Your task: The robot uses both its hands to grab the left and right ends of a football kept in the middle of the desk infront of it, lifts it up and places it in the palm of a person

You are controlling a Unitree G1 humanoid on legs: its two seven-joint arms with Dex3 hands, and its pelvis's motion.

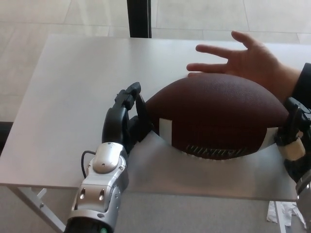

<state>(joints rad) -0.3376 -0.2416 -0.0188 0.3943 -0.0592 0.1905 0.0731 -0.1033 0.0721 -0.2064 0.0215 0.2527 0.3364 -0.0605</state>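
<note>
- Dark brown, pebbled-leather football point(221, 116) with white stripes near both ends and white lettering along its lower side, lying lengthwise across the middle of the pale grey desk point(73, 97).
- Black left hand point(127, 119) on a silver forearm point(99, 182), pressed against the ball's left tip; fingers point(130, 94) spread and curled around that end, thumb lower down by the white stripe.
- Black right hand point(291, 128) at the picture's right edge, touching the ball's right end beside the other white stripe; only partly in frame, so cannot tell how far the fingers are parted.
- Person's open hand point(248, 60), palm up with fingers splayed, just behind the ball's upper right side, coming out of a dark sleeve point(300, 87) at the right.
- Black upright post point(139, 18) beyond the far edge of the desk, against the light tiled floor point(43, 14).
- Crumpled white scrap point(284, 216) on the floor below the desk's near right corner.
</note>
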